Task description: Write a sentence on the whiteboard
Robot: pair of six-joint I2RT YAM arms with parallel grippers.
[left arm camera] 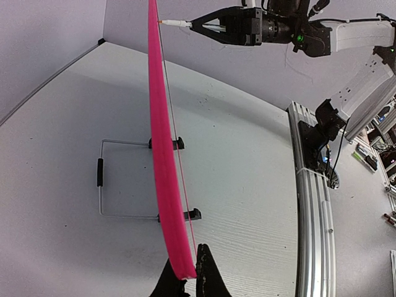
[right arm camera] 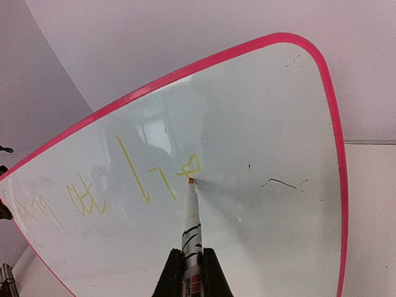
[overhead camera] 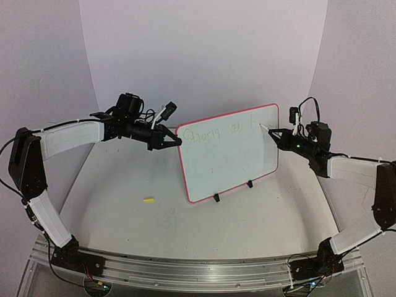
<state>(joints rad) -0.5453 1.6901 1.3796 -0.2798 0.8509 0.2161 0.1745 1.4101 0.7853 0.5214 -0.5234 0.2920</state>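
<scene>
Pinches whiteboard (overhead camera: 232,162) left rim with left gripper (overhead camera: 178,141). Stands mid-bench, nearer far edge, on black feet (overhead camera: 216,198). Grips marker (right arm camera: 190,216) in right gripper (right arm camera: 192,263), presses tip to top right, ending yellow sentence (overhead camera: 234,130).

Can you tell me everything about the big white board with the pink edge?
The whiteboard is glossy white with a pink rim and rounded corners. It stands nearly upright on black feet and a wire prop. The left hand pinches its side edge; the marker in the right hand touches its face, beside faint yellow writing.
</scene>
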